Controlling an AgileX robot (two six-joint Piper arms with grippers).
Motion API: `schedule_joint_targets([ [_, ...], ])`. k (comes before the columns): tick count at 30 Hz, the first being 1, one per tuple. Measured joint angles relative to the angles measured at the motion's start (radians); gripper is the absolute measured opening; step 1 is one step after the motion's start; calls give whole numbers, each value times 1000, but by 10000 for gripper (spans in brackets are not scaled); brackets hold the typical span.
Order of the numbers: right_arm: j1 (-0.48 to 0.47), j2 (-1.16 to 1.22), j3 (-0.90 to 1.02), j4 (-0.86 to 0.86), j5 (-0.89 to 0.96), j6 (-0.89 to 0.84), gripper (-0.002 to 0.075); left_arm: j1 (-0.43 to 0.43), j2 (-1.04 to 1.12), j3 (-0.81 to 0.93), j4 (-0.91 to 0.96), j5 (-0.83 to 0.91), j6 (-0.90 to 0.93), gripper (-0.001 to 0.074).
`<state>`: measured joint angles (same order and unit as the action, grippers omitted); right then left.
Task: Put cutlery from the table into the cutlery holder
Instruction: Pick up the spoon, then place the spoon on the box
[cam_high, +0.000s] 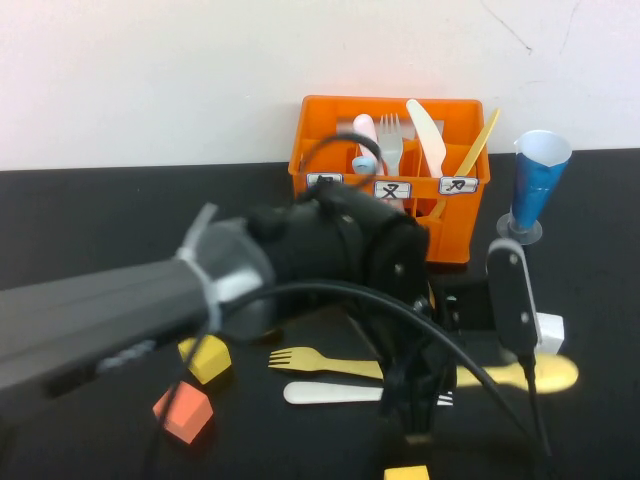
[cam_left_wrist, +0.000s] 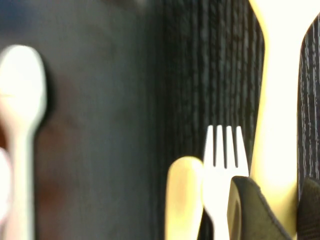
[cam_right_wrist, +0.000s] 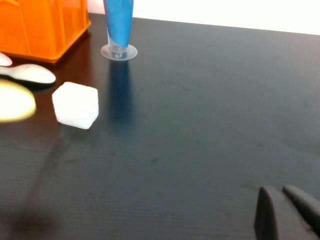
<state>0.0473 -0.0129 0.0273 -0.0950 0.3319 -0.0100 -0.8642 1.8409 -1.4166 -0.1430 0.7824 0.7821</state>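
Right now, from above, the left arm reaches across the black table (cam_high: 90, 215) and its left gripper (cam_high: 418, 405) hangs low over the near middle, where a yellow fork (cam_high: 320, 362) and a white fork (cam_high: 325, 393) lie side by side; a yellow spoon (cam_high: 552, 372) is held up in the left gripper, its bowl to the right, near a small white cube (cam_high: 550, 327). The orange cutlery holder (cam_high: 388, 215) stands at the far side, already holding a white fork (cam_high: 390, 140), a white knife (cam_high: 428, 135) and other pieces, with a blue cone cup (cam_high: 538, 185) to its right. Yellow and orange cubes sit at the near left. In the left wrist view, a dark finger (cam_left_wrist: 250, 212) lies against a broad yellow handle (cam_left_wrist: 272, 140), with a small white fork (cam_left_wrist: 224, 160) and another yellow handle (cam_left_wrist: 184, 197) just beside it; the jaws look closed partway around that handle, though I can't be sure the pinch is firm. In the right wrist view, the right gripper (cam_right_wrist: 287, 212) is parked over bare table at the right, its two fingers pressed close together and holding nothing. My guess is the grasp is done and the lift is under way; the next move calls for a secure hold and a carry to the far crate, dropping into the matching compartment.
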Motion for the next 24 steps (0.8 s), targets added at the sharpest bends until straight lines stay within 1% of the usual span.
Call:
schedule_joint_targets([
  [3, 0, 0, 0, 0, 0, 0, -3, 5, -54, 12, -6, -10, 0, 172],
  [6, 0, 0, 0, 0, 0, 0, -3, 25, -131, 83, -35, -96, 0, 172],
  [9, 0, 0, 0, 0, 0, 0, -3, 76, -226, 221, -73, -315, 0, 172],
  [11, 0, 0, 0, 0, 0, 0, -3, 115, -292, 332, -86, -507, -23, 172],
  [13, 0, 0, 0, 0, 0, 0, -3, 155, -345, 457, -90, -761, -91, 172],
  [15, 0, 0, 0, 0, 0, 0, -3, 189, -379, 563, -91, -1006, -214, 172],
  [17, 0, 0, 0, 0, 0, 0, -3, 230, -394, 628, -70, -1257, -393, 172],
  [19, 0, 0, 0, 0, 0, 0, -3, 280, -397, 661, -21, -1436, -624, 172],
  [22, 0, 0, 0, 0, 0, 0, -3, 345, -371, 668, 61, -1585, -917, 172],
  [24, 0, 0, 0, 0, 0, 0, -3, 373, -337, 659, 92, -1636, -1014, 172],
])
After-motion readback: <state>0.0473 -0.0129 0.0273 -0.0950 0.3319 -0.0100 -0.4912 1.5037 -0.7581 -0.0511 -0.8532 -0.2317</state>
